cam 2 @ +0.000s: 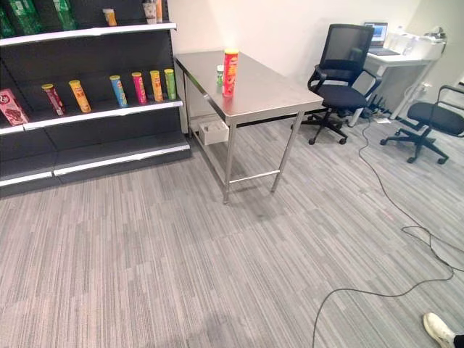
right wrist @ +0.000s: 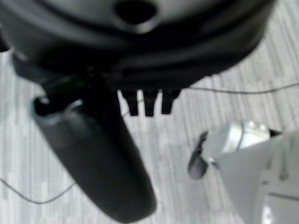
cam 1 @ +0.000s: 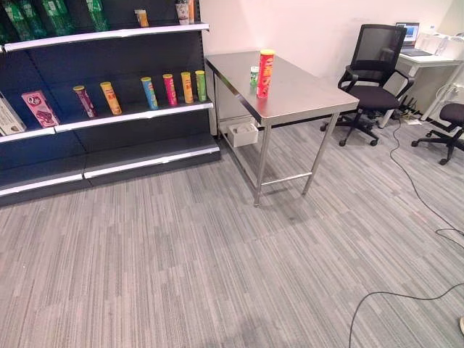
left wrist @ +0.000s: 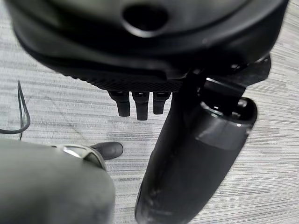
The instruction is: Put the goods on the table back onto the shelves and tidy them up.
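Note:
A tall red can (cam 1: 265, 73) stands upright on the steel table (cam 1: 304, 94), with a small green bottle (cam 1: 254, 76) just behind it on the shelf side. The dark shelves (cam 1: 109, 116) stand left of the table. Their middle shelf holds a row of upright cans (cam 1: 172, 88) and a pink box (cam 1: 40, 107); green bottles (cam 1: 43, 14) line the upper shelf. My left hand (left wrist: 187, 154) hangs over the carpet with relaxed fingers (left wrist: 138, 105) and holds nothing. My right hand (right wrist: 93, 158) hangs the same way, empty.
A white box (cam 1: 243, 133) sits on the floor under the table. Two black office chairs (cam 1: 370, 80) and a white desk with a laptop (cam 1: 412, 38) stand at the right. A cable (cam 1: 406, 290) runs over the carpet, and a person's shoe (cam 2: 438, 328) shows at the lower right.

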`<state>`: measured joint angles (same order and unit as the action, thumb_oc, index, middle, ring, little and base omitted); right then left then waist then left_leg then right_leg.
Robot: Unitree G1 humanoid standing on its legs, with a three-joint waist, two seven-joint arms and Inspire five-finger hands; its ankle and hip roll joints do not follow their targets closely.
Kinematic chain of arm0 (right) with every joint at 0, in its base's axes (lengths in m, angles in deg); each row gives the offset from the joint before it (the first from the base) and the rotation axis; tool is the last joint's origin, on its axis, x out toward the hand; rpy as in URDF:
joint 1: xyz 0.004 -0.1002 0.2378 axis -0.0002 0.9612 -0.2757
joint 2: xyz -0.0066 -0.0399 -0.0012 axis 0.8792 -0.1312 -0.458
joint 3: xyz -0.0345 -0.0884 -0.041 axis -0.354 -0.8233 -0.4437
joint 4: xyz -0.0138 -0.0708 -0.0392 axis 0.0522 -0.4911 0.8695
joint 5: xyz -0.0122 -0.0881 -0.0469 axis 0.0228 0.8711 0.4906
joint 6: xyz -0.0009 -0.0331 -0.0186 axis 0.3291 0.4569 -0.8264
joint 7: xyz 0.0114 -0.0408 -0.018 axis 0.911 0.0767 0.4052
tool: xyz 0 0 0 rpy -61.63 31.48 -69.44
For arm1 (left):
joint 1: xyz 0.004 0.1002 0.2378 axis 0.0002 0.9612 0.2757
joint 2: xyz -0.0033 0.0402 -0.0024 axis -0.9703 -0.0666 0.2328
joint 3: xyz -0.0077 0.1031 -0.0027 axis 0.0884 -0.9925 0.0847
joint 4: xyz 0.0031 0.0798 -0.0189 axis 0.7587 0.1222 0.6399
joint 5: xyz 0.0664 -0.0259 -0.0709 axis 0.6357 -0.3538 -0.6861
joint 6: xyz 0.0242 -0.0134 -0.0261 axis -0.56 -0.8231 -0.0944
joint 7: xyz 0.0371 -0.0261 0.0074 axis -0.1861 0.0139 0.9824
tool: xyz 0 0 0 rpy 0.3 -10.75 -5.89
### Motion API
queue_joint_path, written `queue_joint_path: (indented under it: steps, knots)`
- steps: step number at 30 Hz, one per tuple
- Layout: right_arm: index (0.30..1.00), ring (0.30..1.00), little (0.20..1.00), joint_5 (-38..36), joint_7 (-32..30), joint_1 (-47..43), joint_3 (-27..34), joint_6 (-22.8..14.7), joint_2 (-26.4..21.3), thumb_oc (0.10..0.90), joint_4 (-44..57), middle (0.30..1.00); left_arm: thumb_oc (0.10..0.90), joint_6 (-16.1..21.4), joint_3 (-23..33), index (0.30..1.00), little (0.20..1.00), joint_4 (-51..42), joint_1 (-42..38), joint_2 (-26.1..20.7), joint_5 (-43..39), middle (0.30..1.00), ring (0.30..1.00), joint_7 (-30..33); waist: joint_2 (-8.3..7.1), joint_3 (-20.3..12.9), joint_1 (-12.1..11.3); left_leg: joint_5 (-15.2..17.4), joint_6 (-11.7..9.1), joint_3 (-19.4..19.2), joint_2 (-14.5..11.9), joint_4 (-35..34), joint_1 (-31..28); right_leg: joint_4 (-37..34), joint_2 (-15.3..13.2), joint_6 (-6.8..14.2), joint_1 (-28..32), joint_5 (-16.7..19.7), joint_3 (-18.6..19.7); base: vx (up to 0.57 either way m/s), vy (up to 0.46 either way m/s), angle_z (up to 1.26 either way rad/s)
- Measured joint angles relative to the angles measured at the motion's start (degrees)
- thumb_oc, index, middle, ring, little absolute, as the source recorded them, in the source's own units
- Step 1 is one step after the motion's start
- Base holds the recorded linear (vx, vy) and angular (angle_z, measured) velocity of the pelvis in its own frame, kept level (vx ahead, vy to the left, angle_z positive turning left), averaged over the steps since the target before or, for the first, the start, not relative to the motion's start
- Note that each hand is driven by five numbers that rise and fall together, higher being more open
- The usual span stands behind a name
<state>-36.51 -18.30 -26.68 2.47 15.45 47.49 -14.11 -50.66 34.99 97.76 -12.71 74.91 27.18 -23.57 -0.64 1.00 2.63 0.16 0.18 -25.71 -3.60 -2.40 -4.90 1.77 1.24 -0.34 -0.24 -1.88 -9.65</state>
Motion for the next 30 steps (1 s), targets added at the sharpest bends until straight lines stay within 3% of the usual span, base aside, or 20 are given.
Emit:
queue_joint_path:
  steps: [11,20,30]
  knots:
    - [0.9,0.9,0.9,2.3,0.1,0.1,-1.0,0.0,0.0,0.8,-0.1,0.9,0.8,0.0,0.4,0.9,0.9,0.4,-1.0,0.2,-0.1,0.9,0.9,-1.0,0.13,0.5,0.0,0.0,0.0,-0.4,0.1,-0.1,-0.6,-0.2,0.0,-0.1,0.6,0.0,0.3,0.01,-0.008,-0.02]
    - [0.9,0.9,0.9,9.2,1.2,0.2,-5.5,0.1,-0.1,0.8,0.1,0.9,0.8,-0.1,-1.8,0.9,0.9,0.4,-1.4,1.0,1.3,0.9,0.9,-3.6,2.09,-0.1,0.4,0.0,0.0,-0.3,0.1,0.0,-0.8,-0.1,0.0,-0.2,0.7,-0.1,0.4,0.0,-0.001,0.0]
    - [0.9,0.9,0.9,10.4,1.4,1.5,-5.4,-0.7,-0.1,0.8,0.1,0.9,0.8,0.0,-2.4,0.9,0.9,1.3,0.2,-0.6,5.3,0.9,0.9,-3.4,0.28,-0.7,-0.3,0.0,-0.1,0.1,0.0,0.0,-0.8,0.0,0.1,-0.3,0.9,-0.2,0.0,0.0,-0.02,0.02]
